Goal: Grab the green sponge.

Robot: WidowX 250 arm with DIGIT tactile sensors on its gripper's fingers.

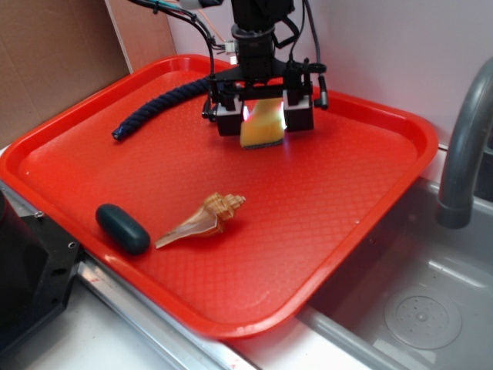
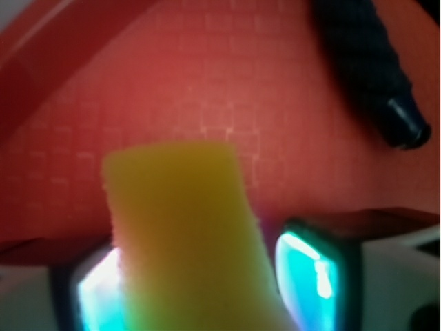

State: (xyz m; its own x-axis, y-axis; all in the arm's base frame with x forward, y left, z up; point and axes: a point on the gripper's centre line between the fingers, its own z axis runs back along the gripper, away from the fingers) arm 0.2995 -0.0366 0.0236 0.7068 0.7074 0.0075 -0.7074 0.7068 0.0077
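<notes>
Sink (image 1: 420, 308): nearest my camera on the one side, off the tray and well apart from the pincer, with the grey faucet (image 1: 462, 146) rising beside it.
Dark green oval lump (image 1: 122, 228): on the near part of the red tray (image 1: 323, 208), well in front of the pincer — smooth, no foam, so I leave it alone.
Shell (image 1: 202, 220): just beside that lump, also well short of the pincer.
Gripper (image 1: 264, 117): pointing down over the far half of the tray, its two pads closed against the green sponge (image 1: 262, 127), one on each side.
Green sponge: I see it between the pads as a yellow foam block; in the wrist view (image 2: 186, 234) it fills the gap and sticks out beyond the fingertips. I cannot tell whether its lower edge touches the tray or hangs just clear.
Blue rope (image 1: 166, 104): behind and to the side of the pincer, near but not touching it.
Step in hand: I judge the grasp made — the hold is being proven.
Next move: a straight, slow lift, keeping the squeeze even, since soft foam may slip or twist.
</notes>
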